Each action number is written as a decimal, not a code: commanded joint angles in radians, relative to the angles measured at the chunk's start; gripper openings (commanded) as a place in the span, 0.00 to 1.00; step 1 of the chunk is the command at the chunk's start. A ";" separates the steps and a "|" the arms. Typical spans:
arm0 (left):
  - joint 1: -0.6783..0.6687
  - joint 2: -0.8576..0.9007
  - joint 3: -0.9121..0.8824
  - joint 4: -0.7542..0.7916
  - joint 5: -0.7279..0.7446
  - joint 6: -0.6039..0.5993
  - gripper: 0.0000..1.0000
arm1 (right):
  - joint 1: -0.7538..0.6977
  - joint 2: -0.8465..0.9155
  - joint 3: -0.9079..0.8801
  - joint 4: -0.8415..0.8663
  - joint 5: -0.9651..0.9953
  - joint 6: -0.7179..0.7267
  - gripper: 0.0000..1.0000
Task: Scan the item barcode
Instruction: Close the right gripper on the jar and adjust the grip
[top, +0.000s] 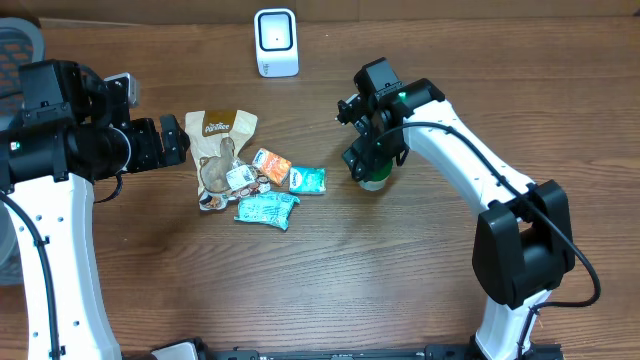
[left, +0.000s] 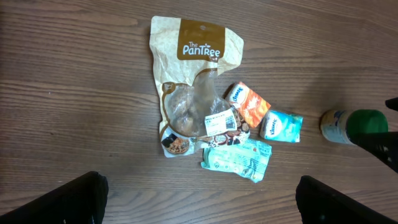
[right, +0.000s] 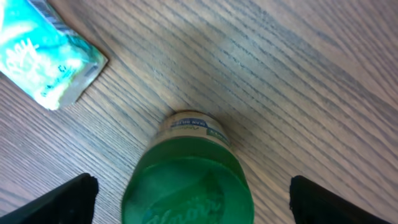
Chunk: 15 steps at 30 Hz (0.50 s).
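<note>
Seemingly at pickup, the right tool straddles, wide open, the green-capped bottle just right of the overhead frame's centre; next it should close and present its barcode to the upper-centre scanner.

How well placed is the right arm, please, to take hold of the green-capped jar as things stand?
Probably well enough: the right gripper sits just over the jar, jaws open to either side of it, with nothing between. The teal tissue pack lies clear of it.
</note>
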 joint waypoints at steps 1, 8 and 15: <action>-0.006 0.000 0.004 0.001 0.015 -0.007 1.00 | -0.027 0.023 -0.004 -0.010 -0.069 -0.026 0.88; -0.006 0.000 0.004 0.001 0.015 -0.007 1.00 | -0.028 0.023 -0.004 -0.016 -0.083 0.108 0.66; -0.006 0.000 0.004 0.001 0.015 -0.007 1.00 | -0.028 0.023 -0.004 -0.017 -0.083 0.430 0.42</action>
